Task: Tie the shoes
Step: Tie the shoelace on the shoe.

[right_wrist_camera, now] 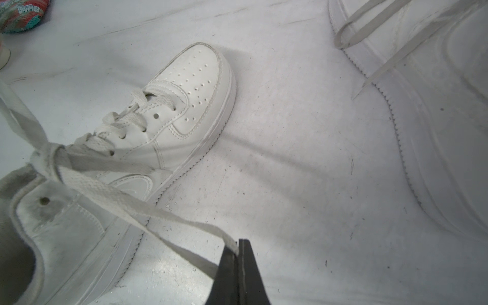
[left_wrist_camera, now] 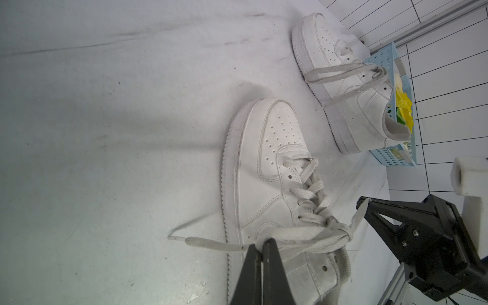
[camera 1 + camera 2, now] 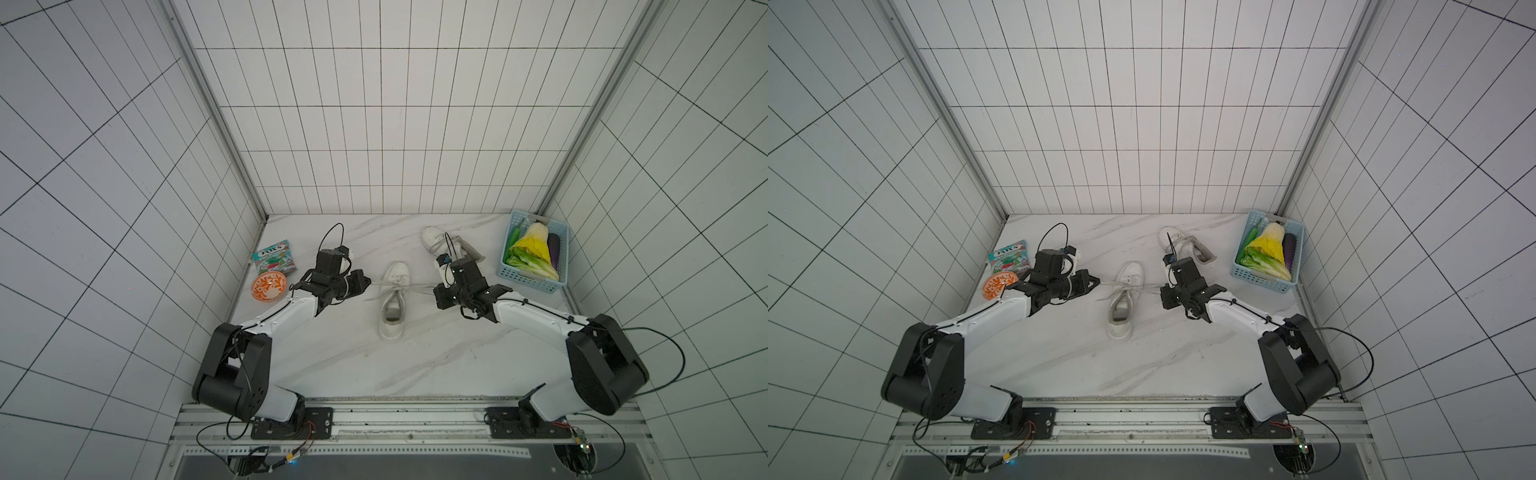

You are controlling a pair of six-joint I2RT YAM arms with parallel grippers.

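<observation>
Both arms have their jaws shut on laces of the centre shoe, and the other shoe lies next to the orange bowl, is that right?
Not quite: the other shoe lies next to the blue basket, not the orange bowl, as both top views show. The left gripper and right gripper do have jaws shut on laces of the centre shoe.

A light-blue perforated basket (image 3: 528, 283) stands at the far right corner of the marble-pattern tabletop (image 3: 374, 365). It holds a yellow-green napa cabbage (image 3: 534, 246), a purple eggplant (image 3: 555, 251) and a green vegetable (image 3: 515, 237). At the left edge, a colourful packet (image 3: 274, 257) lies just behind an orange-patterned bowl (image 3: 268, 287).
</observation>
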